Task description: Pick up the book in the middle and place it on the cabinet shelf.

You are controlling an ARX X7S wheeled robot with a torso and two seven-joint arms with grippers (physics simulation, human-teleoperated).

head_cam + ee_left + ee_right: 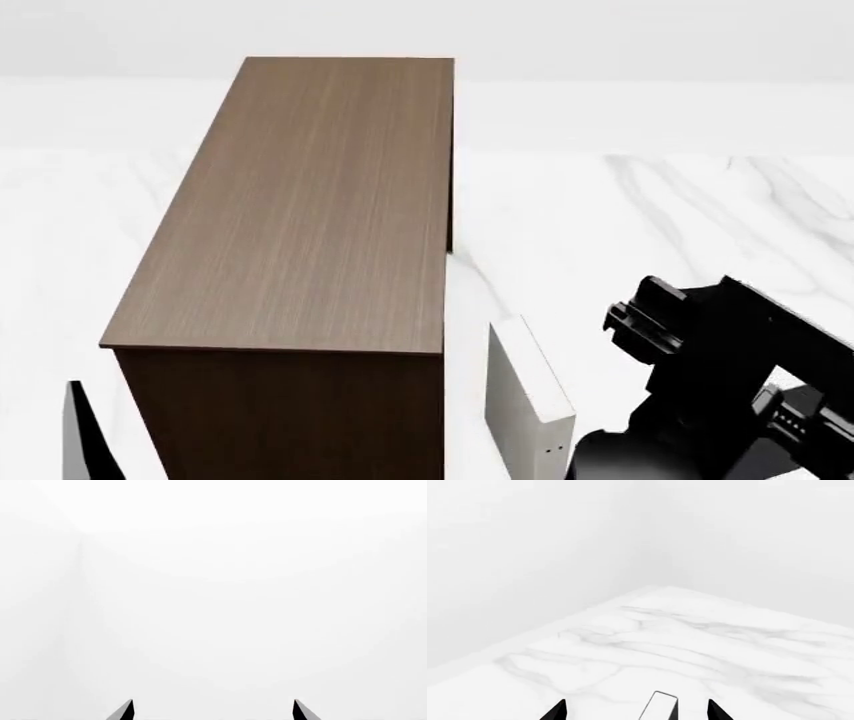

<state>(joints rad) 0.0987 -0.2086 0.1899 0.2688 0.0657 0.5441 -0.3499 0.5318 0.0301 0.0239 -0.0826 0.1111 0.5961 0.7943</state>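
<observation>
The cabinet shelf (pixel 307 210) is a tall dark brown wood box with a flat lighter top, at the left middle of the head view. In the right wrist view, my right gripper (pixel 636 711) is open. Between its fingertips, touching neither, shows a book corner (pixel 657 709) with a white face, a grey rim and a dark side. It looks like the dark grey book. That book shows in part in the head view, where my right arm (pixel 721 380) is low at the right. My left gripper (pixel 213 711) is open and empty, facing blank white.
A pale off-white book (pixel 531 398) with small dots on its spine stands upright on the white marble table (pixel 641 220), just right of the cabinet's near end. A black part of my left arm (pixel 83 440) shows at the bottom left. The table's far corner (pixel 654 587) meets white walls.
</observation>
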